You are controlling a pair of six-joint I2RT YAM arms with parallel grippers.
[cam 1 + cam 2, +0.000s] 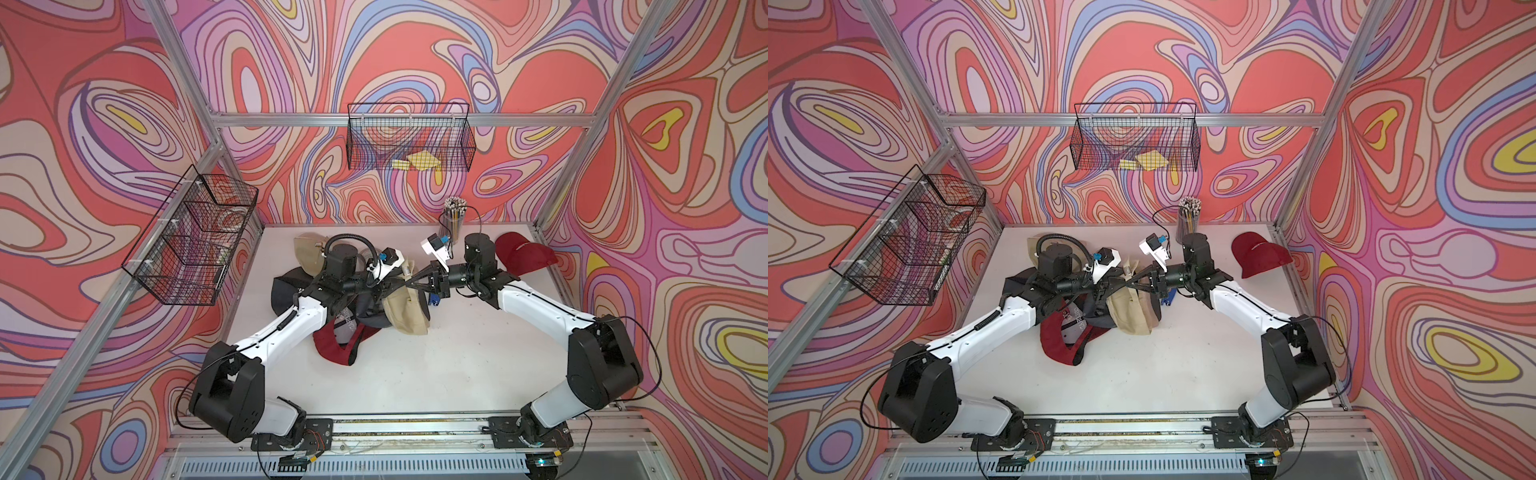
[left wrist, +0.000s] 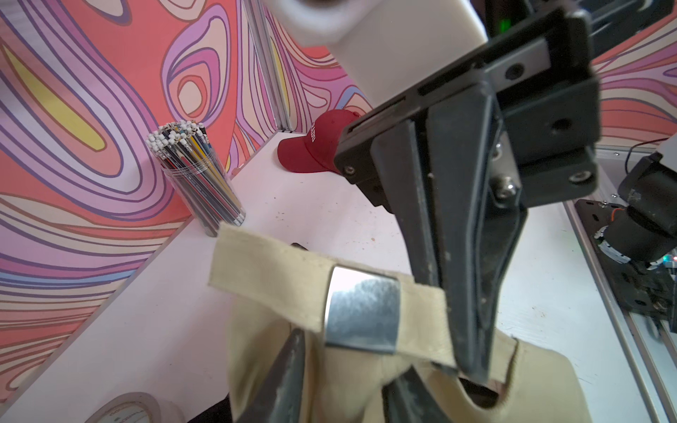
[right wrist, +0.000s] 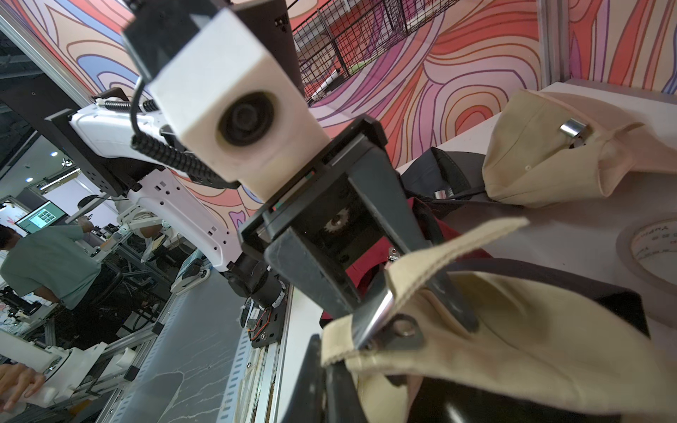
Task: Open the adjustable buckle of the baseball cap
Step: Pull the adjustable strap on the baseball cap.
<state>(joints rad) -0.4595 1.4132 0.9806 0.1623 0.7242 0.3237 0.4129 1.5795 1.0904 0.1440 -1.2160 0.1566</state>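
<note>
Bright, even light, soft shadows; glare on the metal buckle [image 2: 361,311]; wrist views blur nearby parts

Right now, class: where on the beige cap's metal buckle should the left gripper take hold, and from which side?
Probably the buckle, a finger either side of its flat plate, coming square to the broad face. The right gripper is shut on the strap close beside it, so keep toward the loose end, which is free.

Your left arm [image 1: 291,328] and right arm [image 1: 536,307] reach in from the near edge and meet over the middle of the tabletop [image 1: 415,374]. Your right hand [image 1: 411,284] is pinched tight; your left hand [image 1: 392,287] faces it, jaws partly apart.
</note>
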